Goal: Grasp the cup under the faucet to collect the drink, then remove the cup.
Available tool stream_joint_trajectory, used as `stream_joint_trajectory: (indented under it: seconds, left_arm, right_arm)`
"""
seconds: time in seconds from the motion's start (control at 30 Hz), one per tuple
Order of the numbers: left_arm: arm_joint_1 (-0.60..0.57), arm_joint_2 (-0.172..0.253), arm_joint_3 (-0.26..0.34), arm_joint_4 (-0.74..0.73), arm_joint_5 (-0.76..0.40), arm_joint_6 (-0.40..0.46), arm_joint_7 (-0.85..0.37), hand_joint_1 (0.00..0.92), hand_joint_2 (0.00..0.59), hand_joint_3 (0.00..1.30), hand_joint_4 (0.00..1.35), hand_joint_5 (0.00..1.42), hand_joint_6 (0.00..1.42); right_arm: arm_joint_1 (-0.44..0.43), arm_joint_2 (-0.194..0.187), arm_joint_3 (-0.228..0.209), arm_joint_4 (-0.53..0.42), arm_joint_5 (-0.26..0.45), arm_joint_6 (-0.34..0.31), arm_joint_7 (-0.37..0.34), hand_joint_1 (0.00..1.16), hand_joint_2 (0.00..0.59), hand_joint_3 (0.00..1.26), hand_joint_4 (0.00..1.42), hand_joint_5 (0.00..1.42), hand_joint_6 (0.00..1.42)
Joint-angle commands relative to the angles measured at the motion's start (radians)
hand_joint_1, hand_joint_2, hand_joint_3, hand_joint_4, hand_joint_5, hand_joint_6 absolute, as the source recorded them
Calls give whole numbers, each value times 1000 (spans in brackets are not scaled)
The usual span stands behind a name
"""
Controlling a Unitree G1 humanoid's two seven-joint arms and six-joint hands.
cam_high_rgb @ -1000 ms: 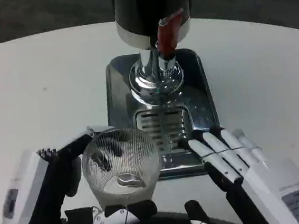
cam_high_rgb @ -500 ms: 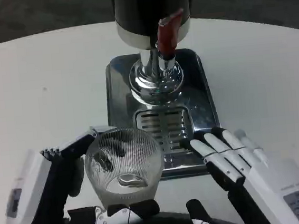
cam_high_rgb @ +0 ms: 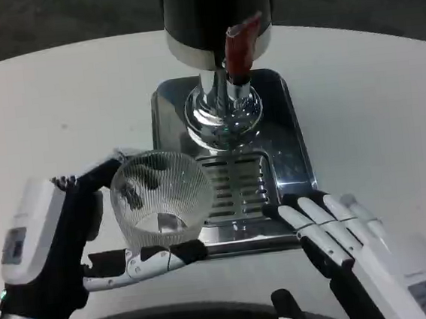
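One ribbed clear cup point(cam_high_rgb: 162, 198), one drink dispenser point(cam_high_rgb: 217, 23) with one red tap lever point(cam_high_rgb: 237, 45), and one steel drip tray point(cam_high_rgb: 287, 141) with one slotted grate point(cam_high_rgb: 240, 187). Two hands: left hand point(cam_high_rgb: 62, 242) and right hand point(cam_high_rgb: 341, 237). One white tabletop point(cam_high_rgb: 58, 121).

You've got the cup point(cam_high_rgb: 162, 198) in view: clear ribbed glass, upright, mouth open to the camera, looks empty tho hard to be sure. It's held up in the left hand, in view near the front-left corner of the steel drip tray point(cam_high_rgb: 288, 152), overlapping the tray's left edge, just left of the slotted grate point(cam_high_rgb: 238, 187). The faucet point(cam_high_rgb: 236, 52), red handle on a black-and-chrome dispenser, is farther back & right, so cup's not under it.
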Motion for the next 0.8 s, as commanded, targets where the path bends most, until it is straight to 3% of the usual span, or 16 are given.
stream_joint_trajectory:
  seconds: [0.03,0.43,0.8]
  left_arm:
    - [-87,9,-35,103,57,-9,91,589,31,943,1075,1206,1366]
    - [-375,47,-189,494,174,-20,302,589,31,943,1075,1206,1366]
    - [-576,19,-338,796,232,-6,499,598,26,946,1080,1217,1366]
  right_arm:
    - [13,16,1,-26,-3,4,-2,461,505,146,86,60,64]
    - [36,38,-2,-60,-12,21,26,461,505,146,86,62,65]
    - [74,57,-6,-99,-15,28,39,461,505,146,86,68,65]
